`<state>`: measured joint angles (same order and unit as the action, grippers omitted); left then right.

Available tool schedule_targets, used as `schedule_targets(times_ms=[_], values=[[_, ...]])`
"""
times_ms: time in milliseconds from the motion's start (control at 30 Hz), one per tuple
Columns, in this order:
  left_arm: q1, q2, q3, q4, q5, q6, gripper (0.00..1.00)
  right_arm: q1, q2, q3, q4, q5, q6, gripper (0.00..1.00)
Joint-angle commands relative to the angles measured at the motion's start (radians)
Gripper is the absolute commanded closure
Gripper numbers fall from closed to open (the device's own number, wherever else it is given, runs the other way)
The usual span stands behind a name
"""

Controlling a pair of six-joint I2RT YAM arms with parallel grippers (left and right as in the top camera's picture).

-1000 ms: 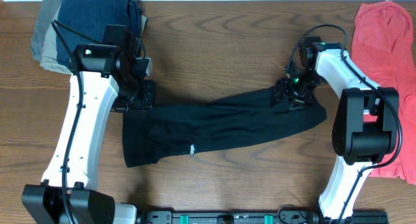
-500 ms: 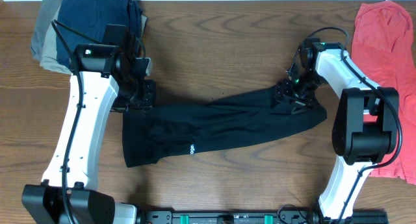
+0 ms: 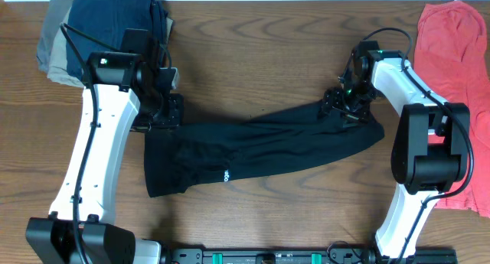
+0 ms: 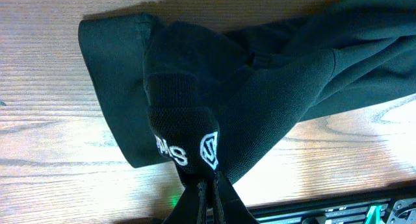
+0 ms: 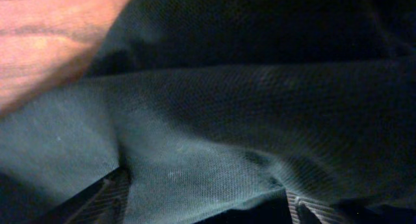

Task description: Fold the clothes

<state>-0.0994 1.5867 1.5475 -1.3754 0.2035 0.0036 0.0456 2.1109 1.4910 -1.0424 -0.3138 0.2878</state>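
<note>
1. The long black soft-fabric garment (image 3: 268, 145) lies stretched across the brown wooden counter (image 3: 253, 42).
2. The left claw (image 4: 208, 182) is clamped tight on its logo-marked edge.
3. The right claw (image 5: 205, 201) stands wide over the garment's opposite end.

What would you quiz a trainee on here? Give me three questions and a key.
1. True or false: the left claw is shut on the black garment.
2. Where does the red shirt lie? A: at the right edge of the table; B: under the left arm; C: on the black garment.
3. Fill in: the folded pile sits at the table's far ____ corner.
Key: 1 true; 2 A; 3 left.
</note>
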Motion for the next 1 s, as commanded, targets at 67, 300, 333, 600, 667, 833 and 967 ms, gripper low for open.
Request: schedule_targets(times_ms=[67, 300, 333, 600, 667, 833, 967], values=[[0.002, 0.001, -0.002, 0.001, -0.005, -0.001, 0.94, 0.008, -0.011, -0.008, 0.031, 0.011, 0.027, 0.40], [0.002, 0.001, -0.002, 0.001, -0.005, 0.000, 0.94, 0.007, -0.011, -0.008, 0.084, 0.031, 0.026, 0.59], [0.002, 0.001, -0.002, 0.001, -0.005, 0.000, 0.94, 0.006, -0.011, -0.007, 0.088, 0.030, 0.026, 0.60], [0.002, 0.001, -0.002, 0.002, -0.005, 0.000, 0.94, -0.020, -0.011, 0.015, 0.086, 0.042, 0.026, 0.89], [0.002, 0.001, -0.002, 0.003, -0.005, 0.000, 0.94, -0.030, -0.011, 0.027, 0.076, 0.049, 0.021, 0.89], [0.002, 0.001, -0.002, 0.008, -0.005, 0.000, 0.94, -0.054, -0.011, 0.078, 0.030, 0.073, 0.010, 0.97], [0.002, 0.000, -0.002, 0.013, -0.005, 0.000, 0.94, -0.066, -0.011, 0.135, -0.036, 0.082, -0.013, 0.99]])
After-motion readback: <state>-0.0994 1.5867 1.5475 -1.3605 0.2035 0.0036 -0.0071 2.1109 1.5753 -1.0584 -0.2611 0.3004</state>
